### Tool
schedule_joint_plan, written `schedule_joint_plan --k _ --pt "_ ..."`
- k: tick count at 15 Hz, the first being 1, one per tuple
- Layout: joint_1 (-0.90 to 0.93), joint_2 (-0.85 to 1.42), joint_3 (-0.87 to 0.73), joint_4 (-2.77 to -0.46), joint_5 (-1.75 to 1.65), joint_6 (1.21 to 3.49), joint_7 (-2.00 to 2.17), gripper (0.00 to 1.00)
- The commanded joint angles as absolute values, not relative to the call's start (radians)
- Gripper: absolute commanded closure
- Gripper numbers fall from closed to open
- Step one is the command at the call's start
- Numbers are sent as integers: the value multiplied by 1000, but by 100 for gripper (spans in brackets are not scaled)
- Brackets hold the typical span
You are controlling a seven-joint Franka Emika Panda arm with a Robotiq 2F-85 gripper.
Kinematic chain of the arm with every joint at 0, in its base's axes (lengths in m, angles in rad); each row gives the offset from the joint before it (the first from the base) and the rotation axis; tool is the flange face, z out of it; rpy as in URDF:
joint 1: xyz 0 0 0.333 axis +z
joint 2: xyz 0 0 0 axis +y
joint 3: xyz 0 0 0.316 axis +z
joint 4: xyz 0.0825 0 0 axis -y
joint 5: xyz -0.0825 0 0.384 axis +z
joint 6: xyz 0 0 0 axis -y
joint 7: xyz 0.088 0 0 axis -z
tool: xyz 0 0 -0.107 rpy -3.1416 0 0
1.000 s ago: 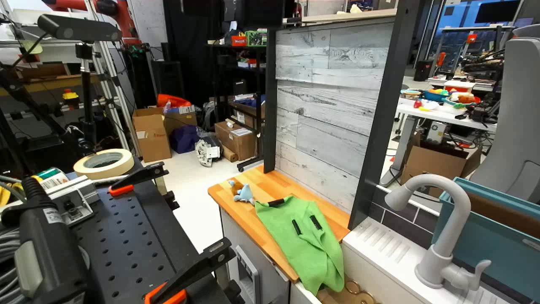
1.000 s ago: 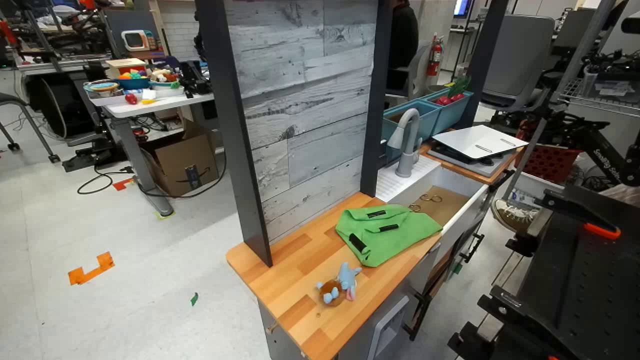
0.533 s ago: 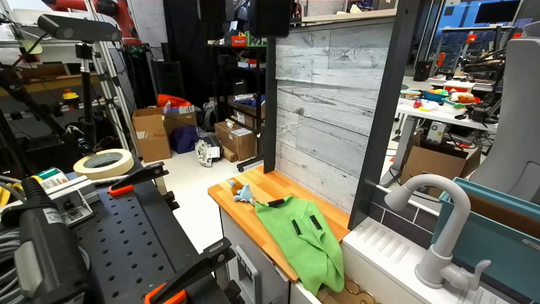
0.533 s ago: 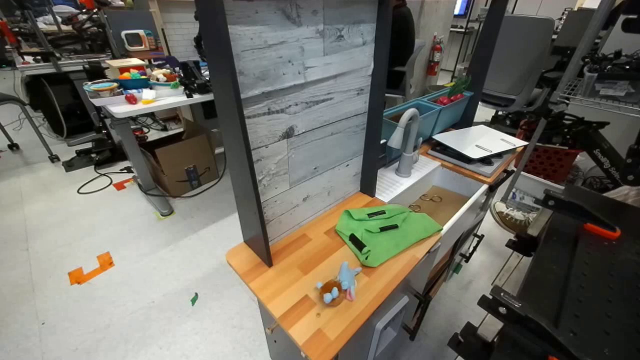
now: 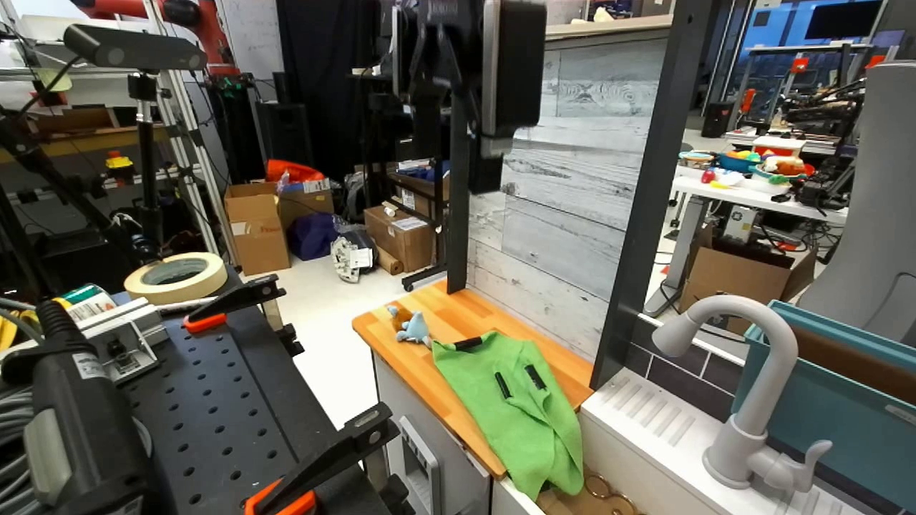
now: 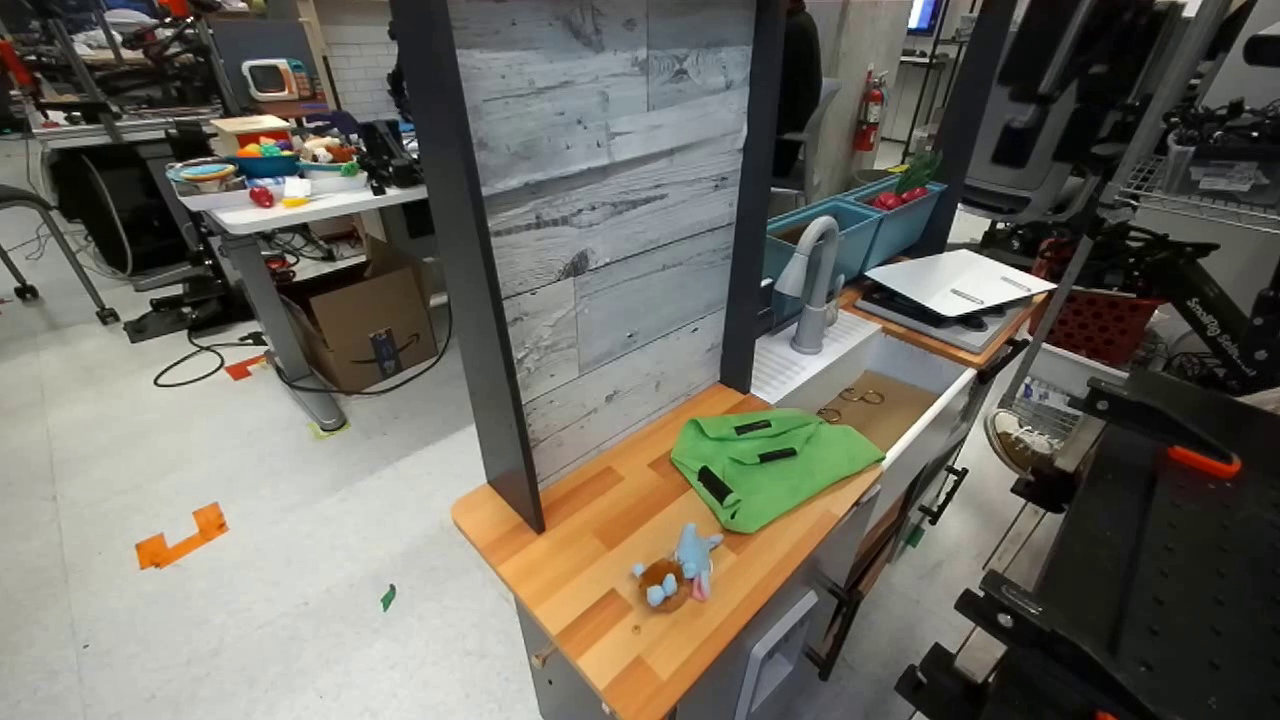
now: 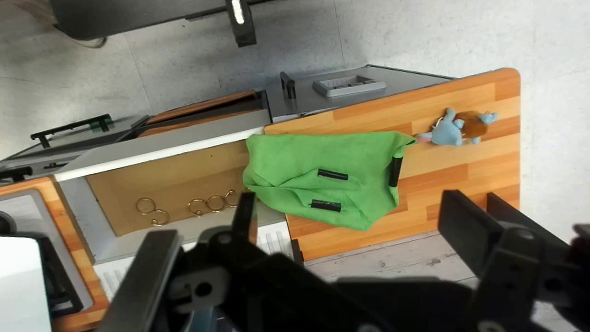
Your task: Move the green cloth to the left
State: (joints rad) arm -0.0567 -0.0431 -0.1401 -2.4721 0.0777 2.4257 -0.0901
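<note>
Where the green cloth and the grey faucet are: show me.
Green cloth (image 7: 327, 189): in the wrist view, on fabric near its middle.
Grey faucet (image 5: 770, 386): in an exterior view, on its neck.

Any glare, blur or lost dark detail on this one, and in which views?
Wrist view: the green cloth reads clearly, without glare; the hand is near-black, its closest parts soft; the white board is bright with little surface detail. In an exterior view: the black curtain is very dark. In both exterior views: the green cloth's outline is easy to follow.
</note>
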Motion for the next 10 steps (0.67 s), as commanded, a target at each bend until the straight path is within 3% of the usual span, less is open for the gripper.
schedule_joint_plan --k 1,10 --pt "-29 189 -75 -2365 75 2554 40 0" --pt "54 683 -139 -2143 -19 2756 278 0"
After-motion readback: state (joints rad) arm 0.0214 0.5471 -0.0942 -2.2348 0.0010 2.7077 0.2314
